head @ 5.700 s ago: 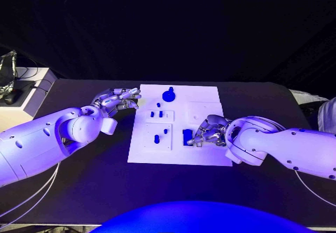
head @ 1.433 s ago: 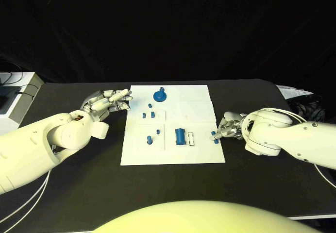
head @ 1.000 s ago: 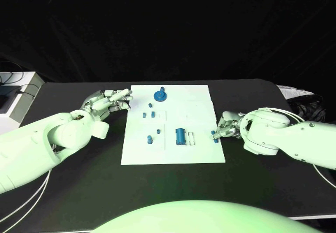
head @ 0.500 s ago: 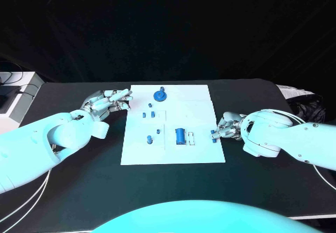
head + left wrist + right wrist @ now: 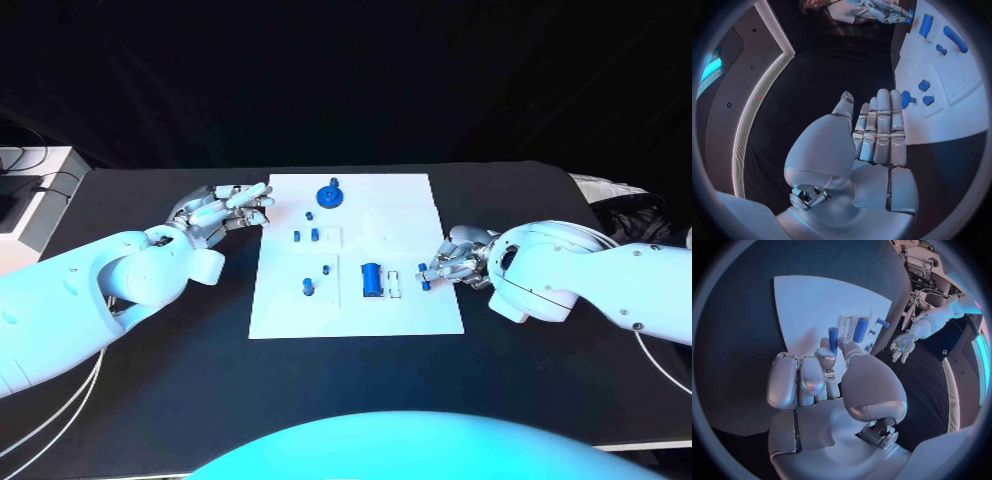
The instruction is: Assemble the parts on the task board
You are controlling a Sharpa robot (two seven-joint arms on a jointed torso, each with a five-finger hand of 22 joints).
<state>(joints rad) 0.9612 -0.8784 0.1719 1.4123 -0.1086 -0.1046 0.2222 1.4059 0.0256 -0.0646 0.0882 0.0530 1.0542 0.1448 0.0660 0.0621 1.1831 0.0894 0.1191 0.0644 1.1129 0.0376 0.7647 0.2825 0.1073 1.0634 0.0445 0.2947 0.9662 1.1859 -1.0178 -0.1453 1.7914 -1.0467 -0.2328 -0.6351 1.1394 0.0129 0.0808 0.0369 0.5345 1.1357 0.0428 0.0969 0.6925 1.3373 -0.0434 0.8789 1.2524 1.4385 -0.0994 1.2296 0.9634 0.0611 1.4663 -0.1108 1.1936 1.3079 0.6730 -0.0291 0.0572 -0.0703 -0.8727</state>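
The white task board (image 5: 411, 215) lies mid-table. A long blue block (image 5: 372, 278) stands in its near part, with a narrow slot (image 5: 392, 284) right beside it. My right hand (image 5: 456, 261) reaches over the board's right edge and pinches a small blue peg (image 5: 426, 276) between thumb and finger; the right wrist view shows the peg (image 5: 833, 334) upright at the fingertips, close to the block (image 5: 860, 329). My left hand (image 5: 225, 209) hovers off the board's left edge, fingers straight and holding nothing (image 5: 877, 129). A round blue knob (image 5: 330, 195) sits at the board's far end.
Small blue pegs stand in the board's left half: a pair (image 5: 306, 237), one farther back (image 5: 309, 215) and two nearer (image 5: 307, 287). A pale box with cables (image 5: 26, 185) sits at the table's far left corner. Black table surrounds the board.
My right hand has carried the small peg leftward from the board's right edge, closer to the blue block. The left hand has stayed put.
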